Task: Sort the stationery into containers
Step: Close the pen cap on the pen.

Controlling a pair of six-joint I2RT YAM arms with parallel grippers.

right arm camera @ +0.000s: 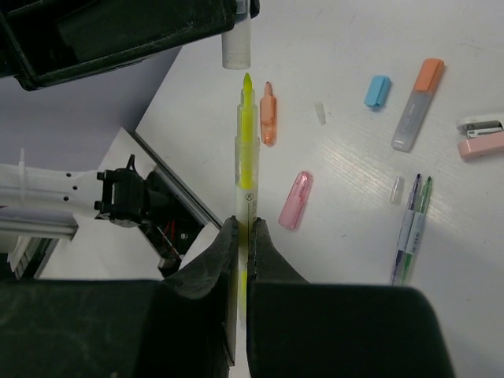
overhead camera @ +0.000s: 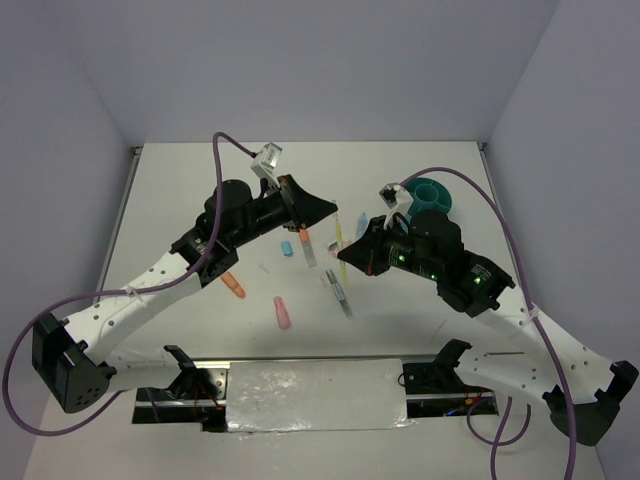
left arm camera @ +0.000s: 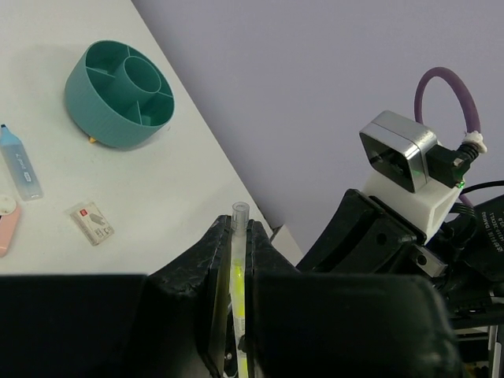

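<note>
My left gripper (left arm camera: 235,224) is shut on a clear pen cap (left arm camera: 239,214), whose open end sticks out past the fingertips. My right gripper (right arm camera: 244,224) is shut on an uncapped yellow highlighter (right arm camera: 246,150). Its tip points at the cap (right arm camera: 236,47) and stops just short of it. Both are held above the table's middle, left gripper (overhead camera: 330,213) facing right gripper (overhead camera: 350,252). The round teal organiser (left arm camera: 118,94) stands at the back right (overhead camera: 432,195), its compartments empty. Loose on the table lie an orange highlighter (right arm camera: 417,102), a pink cap (right arm camera: 295,199), a blue cap (right arm camera: 378,90) and two thin pens (right arm camera: 411,228).
A blue highlighter (left arm camera: 20,169) and a white eraser (left arm camera: 92,223) lie near the organiser. An orange item (right arm camera: 268,114) and a small clear cap (right arm camera: 319,112) lie to the left of the held highlighter. A pink and white item (right arm camera: 480,140) lies near the table's middle. Grey walls enclose the table.
</note>
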